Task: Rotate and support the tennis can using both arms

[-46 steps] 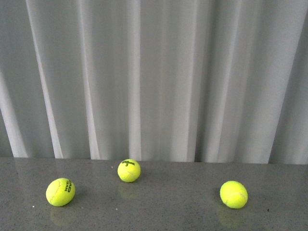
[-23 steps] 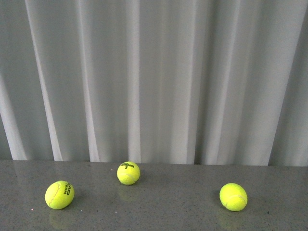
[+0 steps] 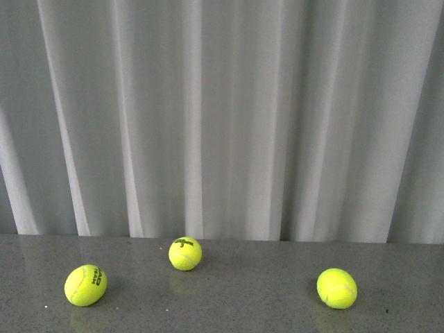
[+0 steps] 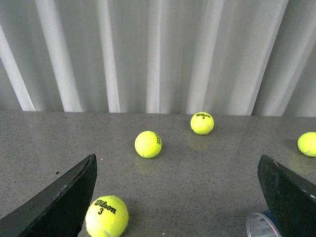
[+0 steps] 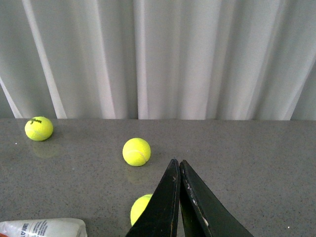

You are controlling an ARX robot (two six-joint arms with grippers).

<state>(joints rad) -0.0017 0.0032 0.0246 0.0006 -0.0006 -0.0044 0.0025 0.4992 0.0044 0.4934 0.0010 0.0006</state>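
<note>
— Well, where is the tennis can [image 4: 260, 224] to be found?
— Only a small part of it is seen, in the left wrist view: a clear round rim with a bit of blue under it, cut off by the frame edge. It lies just beside one finger of the left pincer [image 4: 177, 158]. Whether it is touched by that finger cannot be told.
— And how is that pincer held?
— Its two black fingers [image 4: 59, 207] are spread wide apart, and nothing is gripped between them. The grey desk [image 4: 207, 173] and several tennis balls [image 4: 148, 144] are seen through the gap. One ball [image 4: 106, 216], marked "Wilson 3", lies just beside the other finger.
— What is shown of the right pincer [image 5: 177, 162]?
— Its fingers are pressed together to a point, and nothing is held. A ball [image 5: 139, 207] is partly hidden behind them, and two more lie further off. A whitish printed object [image 5: 44, 227] is cut by the frame edge; whether it is the can cannot be told.
— And the front view?
— Three balls are seen on the desk before a white curtain [image 3: 222, 118]. One ball [image 3: 86, 285] is at lower left, another [image 3: 185, 253] sits just left of centre and further back, and a third [image 3: 337, 288] is at lower right. All are well apart.
</note>
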